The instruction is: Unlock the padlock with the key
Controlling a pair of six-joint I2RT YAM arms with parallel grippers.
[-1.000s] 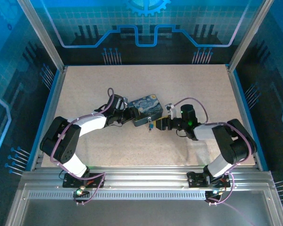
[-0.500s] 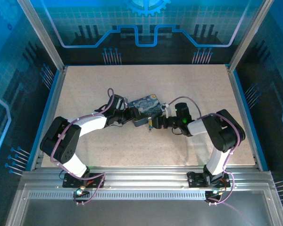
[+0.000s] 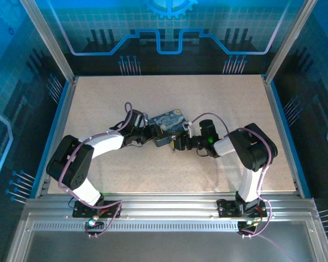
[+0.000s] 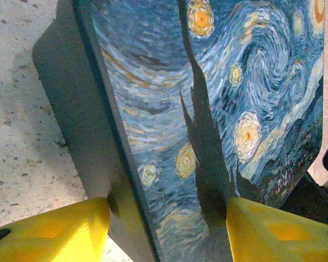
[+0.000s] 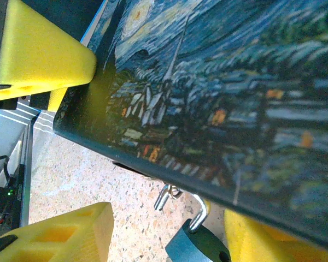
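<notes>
Blue tin (image 4: 208, 109) shut, padlock (image 5: 194, 245) hanging at rim; left jaws clamp tin, right jaws apart around padlock.

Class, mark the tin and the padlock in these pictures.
tin (image 4: 218, 109), left wrist view, on its painted face.
padlock (image 5: 194, 248), right wrist view, on its dark body below the shackle.

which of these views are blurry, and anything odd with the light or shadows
Right wrist view: the dark-blue starry-night printed tin goes soft toward the right, too close to the lens; the small dark padlock is sharper, its silvery shackle glinting. Left wrist view: print crisp, tin shadowing the speckled table. Top external view: evenly lit, blue-tinted walls.
</notes>
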